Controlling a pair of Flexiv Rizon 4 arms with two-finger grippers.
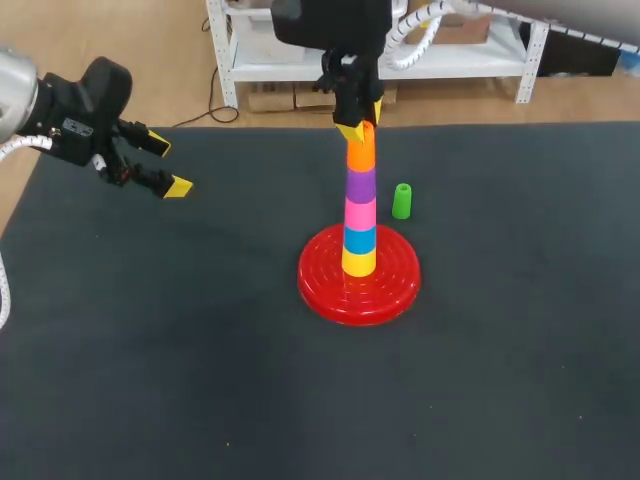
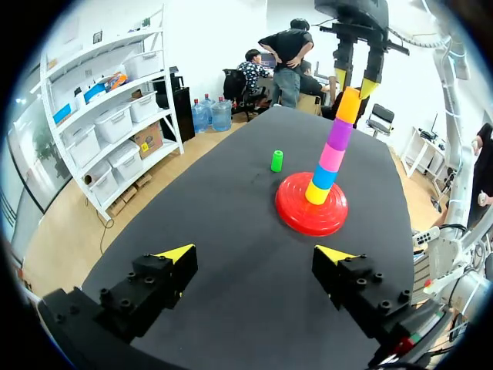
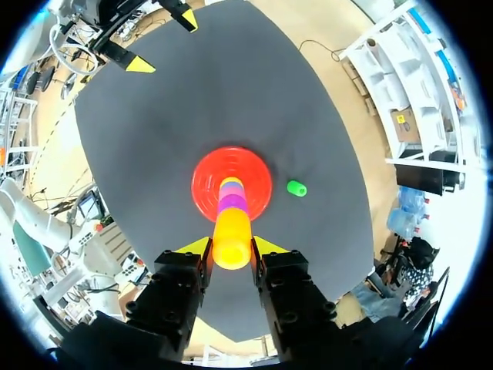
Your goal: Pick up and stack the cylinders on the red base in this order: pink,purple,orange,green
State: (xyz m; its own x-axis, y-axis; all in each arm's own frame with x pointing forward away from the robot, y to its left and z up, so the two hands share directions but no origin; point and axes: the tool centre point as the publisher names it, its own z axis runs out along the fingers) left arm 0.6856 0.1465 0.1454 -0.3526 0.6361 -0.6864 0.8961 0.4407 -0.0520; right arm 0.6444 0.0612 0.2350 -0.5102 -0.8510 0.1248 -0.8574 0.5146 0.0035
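The red base (image 1: 322, 285) carries a stack of yellow, blue, pink (image 1: 360, 213), purple (image 1: 360, 185) and orange (image 1: 361, 152) cylinders. My right gripper (image 1: 358, 122) comes down from above and is shut on the top of the orange cylinder (image 3: 232, 231); its yellow tips press both sides. The green cylinder (image 1: 402, 200) stands upright on the mat just right of the base, also visible beside the base as the green cylinder (image 3: 296, 187). My left gripper (image 1: 168, 166) hangs open and empty over the far left of the table, well away from the stack (image 2: 330, 158).
The dark mat (image 1: 200, 380) covers the whole table. Nothing else lies on it besides the base and the green cylinder (image 2: 276, 160).
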